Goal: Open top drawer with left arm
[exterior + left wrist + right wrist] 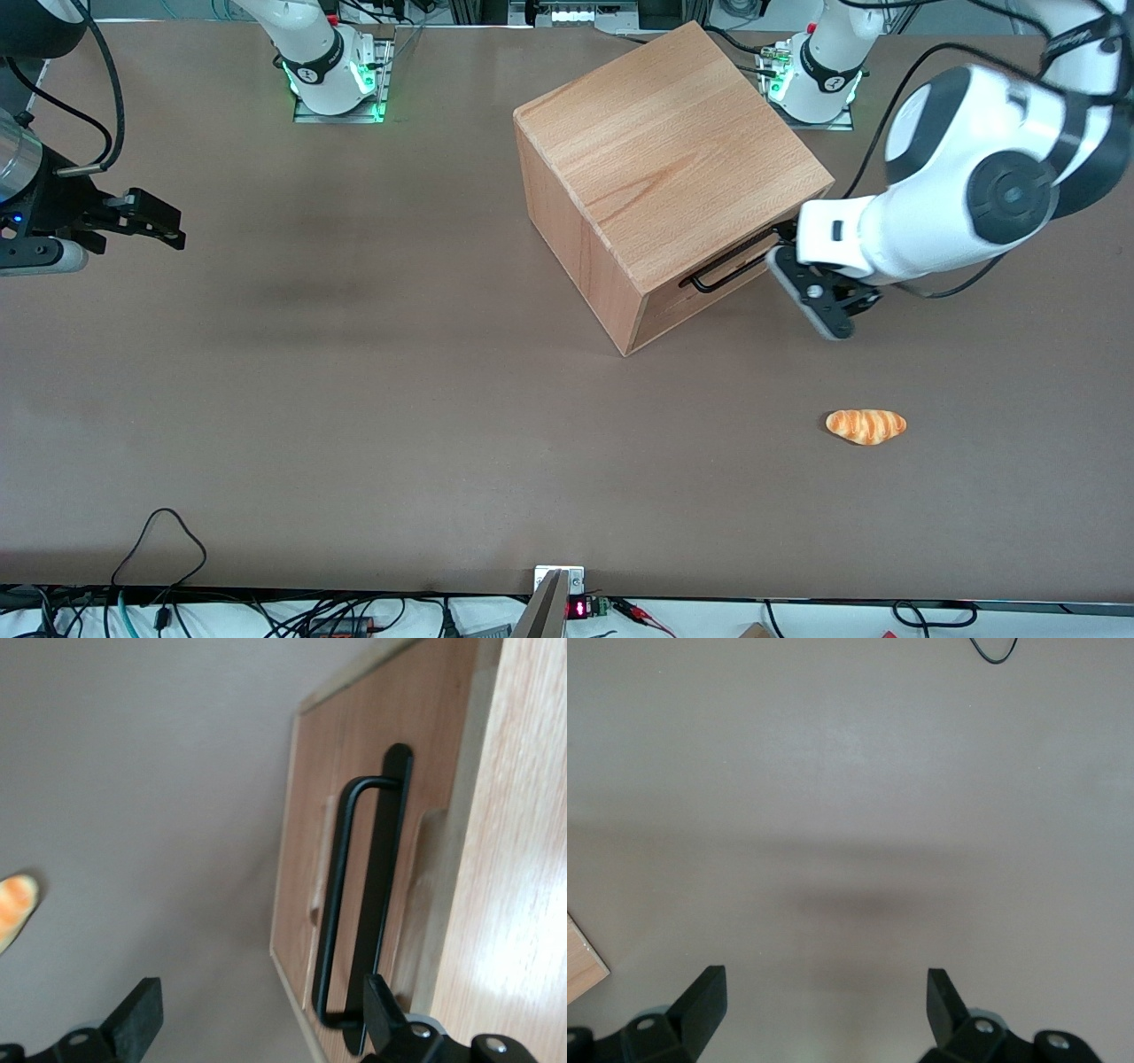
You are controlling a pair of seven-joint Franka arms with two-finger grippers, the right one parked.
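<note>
The beech cabinet (664, 159) stands on the brown table, turned at an angle. Its top drawer (749, 266) looks shut, flush with the cabinet front, and carries a long black bar handle (722, 270). The left arm (966, 195) reaches in from the working arm's end of the table. Its gripper (784, 252) is open, right in front of the drawer at one end of the handle. In the left wrist view the gripper (261, 1014) is open, and one finger (383, 1010) sits at the end of the handle (341, 904) on the drawer front (416, 744). The other finger (137, 1014) hangs over bare table.
A toy croissant (866, 425) lies on the table nearer to the front camera than the gripper; it also shows in the left wrist view (13, 904). Cables hang over the table's front edge (159, 540). The arm bases (332, 71) stand at the back edge.
</note>
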